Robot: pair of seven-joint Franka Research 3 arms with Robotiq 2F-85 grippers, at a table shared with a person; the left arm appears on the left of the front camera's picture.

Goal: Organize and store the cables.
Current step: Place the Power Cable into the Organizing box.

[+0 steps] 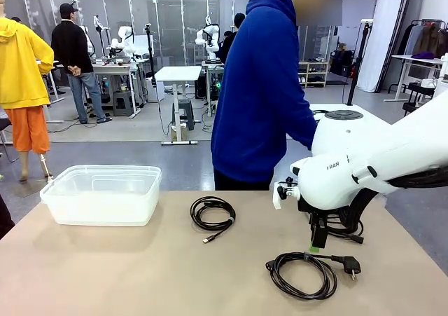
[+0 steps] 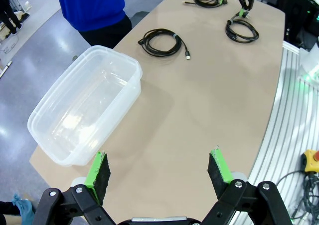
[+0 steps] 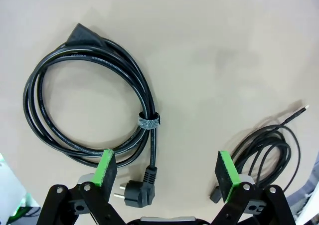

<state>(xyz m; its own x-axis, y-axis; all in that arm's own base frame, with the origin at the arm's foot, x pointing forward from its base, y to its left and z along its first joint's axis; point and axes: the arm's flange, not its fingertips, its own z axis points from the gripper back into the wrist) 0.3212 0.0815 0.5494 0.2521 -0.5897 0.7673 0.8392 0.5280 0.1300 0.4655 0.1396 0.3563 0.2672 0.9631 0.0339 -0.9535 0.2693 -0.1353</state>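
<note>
Both tools are spread wide and hold nothing. The left tool (image 2: 159,166) hangs just beside the clear tub (image 2: 47,116). Well apart from the tub, the right tool (image 3: 164,162) hovers over the coiled power cable (image 3: 89,110). A thin cable (image 1: 212,213) lies on the table (image 1: 105,274) between the tub and the power cable.

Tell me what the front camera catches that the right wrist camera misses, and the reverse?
Front view's own: a clear plastic tub on the table's left, and a person in a blue hoodie standing at the far side. Right wrist view's own: the pale lettering printed along the power cable. Both share that coiled power cable with its plug, lying on the tan table, and the right arm's open fingers above it.
</note>
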